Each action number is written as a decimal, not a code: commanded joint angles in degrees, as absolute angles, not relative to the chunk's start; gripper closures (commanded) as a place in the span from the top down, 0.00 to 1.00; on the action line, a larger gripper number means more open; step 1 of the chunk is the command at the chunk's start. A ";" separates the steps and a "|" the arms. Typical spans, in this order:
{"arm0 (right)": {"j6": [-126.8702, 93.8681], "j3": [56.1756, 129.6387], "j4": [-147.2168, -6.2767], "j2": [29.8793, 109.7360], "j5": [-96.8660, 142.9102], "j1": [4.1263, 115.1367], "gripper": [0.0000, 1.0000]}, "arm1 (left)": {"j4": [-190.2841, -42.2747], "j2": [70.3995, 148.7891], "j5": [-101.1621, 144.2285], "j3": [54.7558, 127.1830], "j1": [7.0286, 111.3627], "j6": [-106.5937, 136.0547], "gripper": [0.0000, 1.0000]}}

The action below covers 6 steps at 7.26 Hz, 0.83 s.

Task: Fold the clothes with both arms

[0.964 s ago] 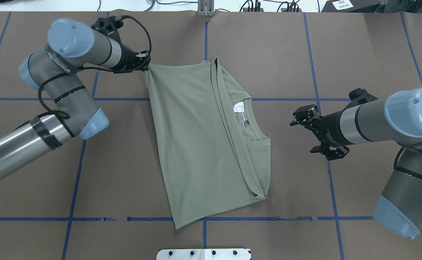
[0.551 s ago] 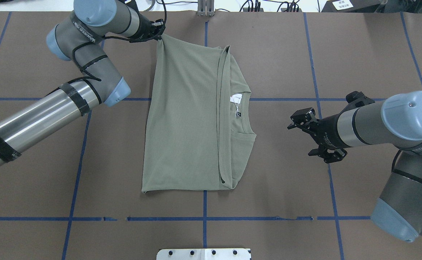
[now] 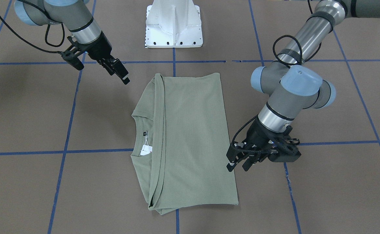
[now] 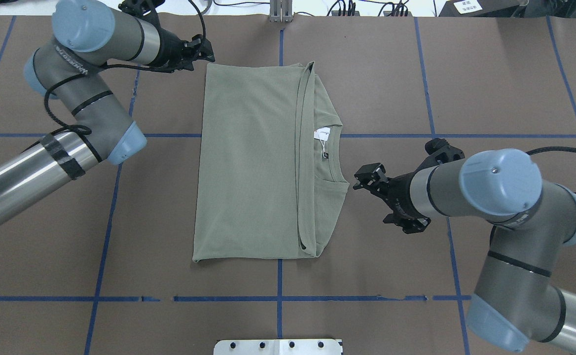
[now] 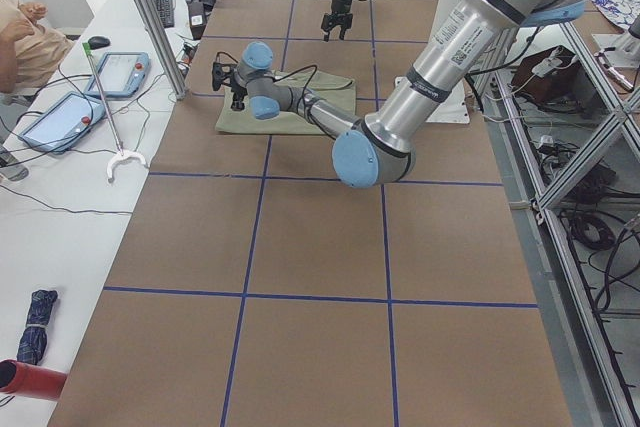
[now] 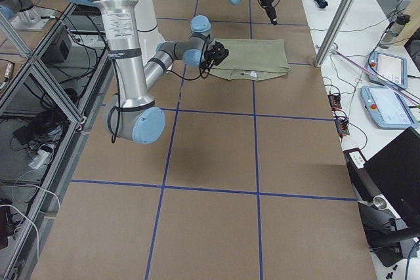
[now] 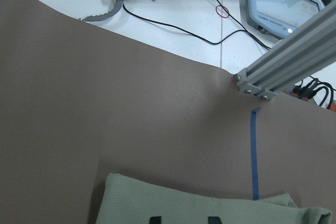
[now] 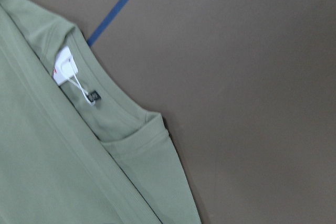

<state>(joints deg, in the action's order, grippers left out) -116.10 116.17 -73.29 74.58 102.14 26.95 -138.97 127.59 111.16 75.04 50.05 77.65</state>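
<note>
**Folded green shirt flat on the table, both pincers empty**
The shirt lay mid-table, folded lengthwise. The left pincer hung released just beside its far corner, and the right pincer gaped wide near the collar. The knit looked light, limp and prone to sagging, so I judged it best pinched through the doubled edges at two corners together.

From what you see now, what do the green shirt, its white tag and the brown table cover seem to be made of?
Green shirt: looks like soft knit fabric, matte; fine ribbing shows. White tag: probably card or paper, flat, on a thin string. Brown table cover: seems matte paper or board; no shine.
</note>
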 commanded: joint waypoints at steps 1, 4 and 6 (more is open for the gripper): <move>-99.77 110.78 -91.23 61.68 100.63 20.76 1.00 | -139.04 121.48 113.29 82.60 50.19 77.70 0.65; -79.86 101.80 -100.72 52.39 107.28 20.83 1.00 | -139.04 121.03 113.29 82.18 50.19 77.08 0.65; -75.34 95.32 -102.46 47.85 111.08 21.88 1.00 | -139.04 120.94 113.12 82.00 50.10 77.08 0.65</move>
